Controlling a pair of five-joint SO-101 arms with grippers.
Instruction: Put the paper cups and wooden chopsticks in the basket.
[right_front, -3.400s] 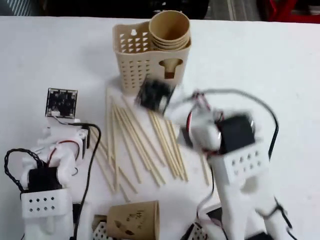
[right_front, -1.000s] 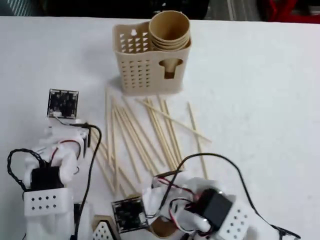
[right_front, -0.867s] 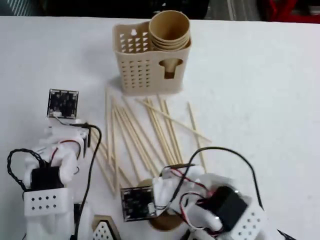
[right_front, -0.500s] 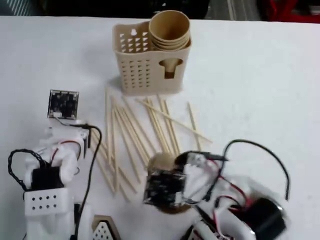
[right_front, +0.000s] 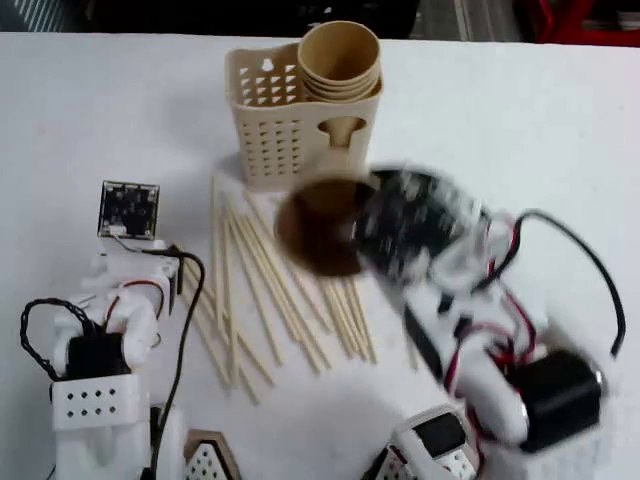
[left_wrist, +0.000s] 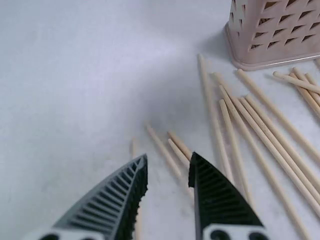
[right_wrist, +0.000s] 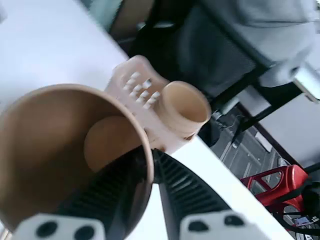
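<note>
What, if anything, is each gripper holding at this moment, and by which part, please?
The right gripper holds a paper cup by its wall at the rim, with one finger inside the cup and the other outside. The left gripper is open and holds nothing.

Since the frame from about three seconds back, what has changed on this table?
The right gripper came down at the near edge of the table, took hold of the paper cup lying there, and has carried it up toward the basket, above the chopsticks. The left gripper, the basket and its stacked cups stayed put.
</note>
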